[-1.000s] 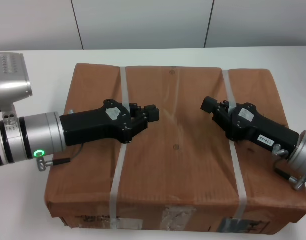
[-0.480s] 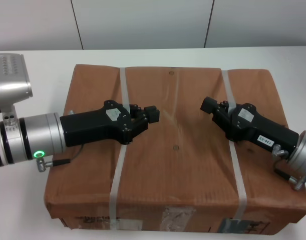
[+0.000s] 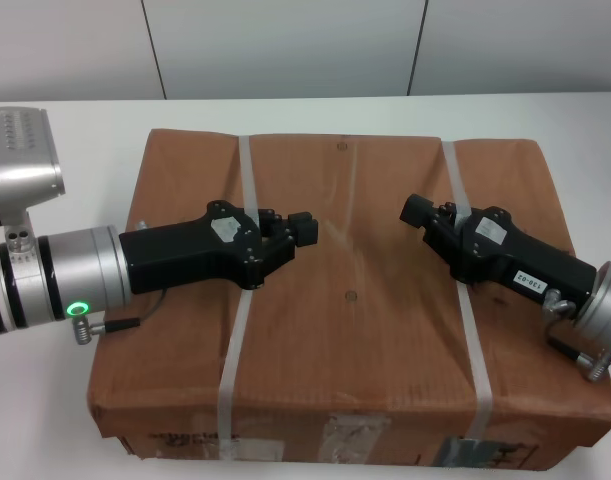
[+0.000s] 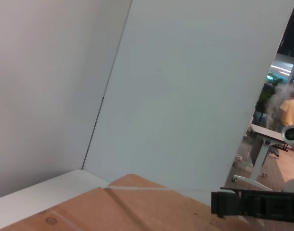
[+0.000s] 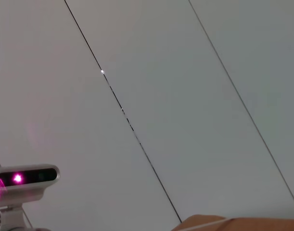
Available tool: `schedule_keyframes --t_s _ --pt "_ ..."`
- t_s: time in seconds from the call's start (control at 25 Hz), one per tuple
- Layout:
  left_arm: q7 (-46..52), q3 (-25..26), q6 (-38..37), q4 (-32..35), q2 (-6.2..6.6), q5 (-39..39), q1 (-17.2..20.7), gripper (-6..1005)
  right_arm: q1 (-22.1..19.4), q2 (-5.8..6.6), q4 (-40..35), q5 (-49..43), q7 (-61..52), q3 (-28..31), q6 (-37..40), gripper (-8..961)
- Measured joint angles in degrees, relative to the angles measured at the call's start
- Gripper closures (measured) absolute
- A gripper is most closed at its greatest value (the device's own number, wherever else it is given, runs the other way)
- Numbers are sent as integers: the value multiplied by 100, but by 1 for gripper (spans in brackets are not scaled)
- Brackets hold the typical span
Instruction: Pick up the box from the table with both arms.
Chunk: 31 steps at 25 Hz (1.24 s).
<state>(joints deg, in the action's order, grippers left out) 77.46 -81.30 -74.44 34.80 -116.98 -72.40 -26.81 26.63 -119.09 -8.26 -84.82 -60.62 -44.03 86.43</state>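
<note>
The box (image 3: 355, 300), wrapped in brown paper with two whitish straps (image 3: 240, 320), lies on the white table (image 3: 585, 130) and fills most of the head view; labels and tape show on its near side. My left gripper (image 3: 297, 228) reaches in from the left over the box top, near the left strap. My right gripper (image 3: 417, 210) reaches in from the right over the right strap. The two tips point toward each other with a gap of bare box top between them. The left wrist view shows the box top (image 4: 113, 207) and the right gripper (image 4: 252, 204) beyond it.
A grey panelled wall (image 3: 285, 45) stands behind the table. A silver part of the left arm (image 3: 20, 160) sits at the far left. The right wrist view shows the wall, a sliver of box (image 5: 233, 224) and a camera with a pink light (image 5: 21, 178).
Almost nothing. The right gripper has not moved over the box; the left arm and the box look unmoved.
</note>
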Motion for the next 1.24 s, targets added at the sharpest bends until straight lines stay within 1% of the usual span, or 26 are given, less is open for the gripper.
schedule_keyframes --t_s 1.24 --pt "-3 0 0 1 0 -1 0 917 0 0 0 0 7 18 0 927"
